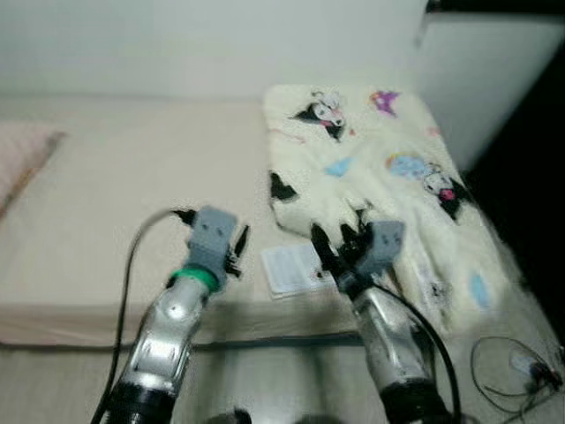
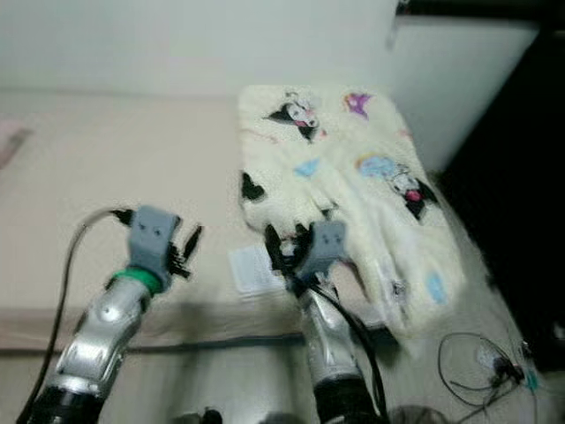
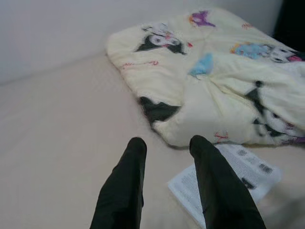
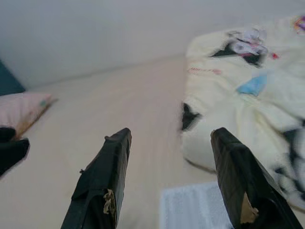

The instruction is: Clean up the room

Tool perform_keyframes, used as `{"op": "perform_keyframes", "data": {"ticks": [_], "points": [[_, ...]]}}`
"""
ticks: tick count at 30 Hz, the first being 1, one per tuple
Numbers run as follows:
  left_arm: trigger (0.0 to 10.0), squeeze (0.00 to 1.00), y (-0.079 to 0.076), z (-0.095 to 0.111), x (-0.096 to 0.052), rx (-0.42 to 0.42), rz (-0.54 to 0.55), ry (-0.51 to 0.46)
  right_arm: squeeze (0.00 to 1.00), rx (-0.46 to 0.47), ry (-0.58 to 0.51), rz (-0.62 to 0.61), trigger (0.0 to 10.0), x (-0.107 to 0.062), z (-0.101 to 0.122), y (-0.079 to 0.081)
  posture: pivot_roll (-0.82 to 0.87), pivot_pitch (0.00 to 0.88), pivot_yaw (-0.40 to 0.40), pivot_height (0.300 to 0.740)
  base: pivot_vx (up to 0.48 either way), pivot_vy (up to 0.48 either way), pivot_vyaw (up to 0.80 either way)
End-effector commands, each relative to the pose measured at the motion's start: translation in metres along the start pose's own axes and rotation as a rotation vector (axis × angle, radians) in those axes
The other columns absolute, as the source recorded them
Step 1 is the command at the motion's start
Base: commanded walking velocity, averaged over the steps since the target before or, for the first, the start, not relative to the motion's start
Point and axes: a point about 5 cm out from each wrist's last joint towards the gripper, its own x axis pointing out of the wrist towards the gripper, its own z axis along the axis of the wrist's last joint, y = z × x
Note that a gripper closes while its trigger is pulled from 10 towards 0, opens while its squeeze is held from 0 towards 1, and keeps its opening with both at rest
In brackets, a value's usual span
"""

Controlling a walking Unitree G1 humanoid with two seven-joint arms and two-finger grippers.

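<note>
A cream blanket (image 1: 380,168) printed with cartoon characters lies crumpled on the right half of a beige bed (image 1: 132,177), hanging over its front right corner. A white printed paper (image 1: 291,267) lies flat on the mattress by the blanket's near edge. My left gripper (image 1: 238,247) hovers over the bed front, left of the paper, fingers (image 3: 128,181) slightly apart with nothing between them. My right gripper (image 1: 335,240) is open just right of the paper at the blanket's edge, its fingers (image 4: 109,181) spread wide and empty.
A pink pillow (image 1: 22,155) lies at the bed's far left. A white wall runs behind the bed, with a dark gap to the right. Black cables (image 1: 516,371) lie on the floor at the lower right, beside the bed.
</note>
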Motion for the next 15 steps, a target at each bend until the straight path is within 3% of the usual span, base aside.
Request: {"op": "perform_keyframes", "data": {"ticks": [1,15], "points": [[10.0,0.0,-0.0011,-0.0037,-0.0008,0.002,-0.008,0.021,0.0,-0.001,0.02,-0.012,10.0,-0.0037,-0.0044,-0.0029,-0.03,0.024,0.065,0.74,0.0,0.0,0.0],[10.0,0.0,-0.0004,-0.007,0.0015,0.005,0.006,0.039,0.0,-0.007,0.022,0.001,10.0,-0.0035,-0.0038,-0.0027,-0.04,0.015,0.064,0.74,0.0,0.0,0.0]]}}
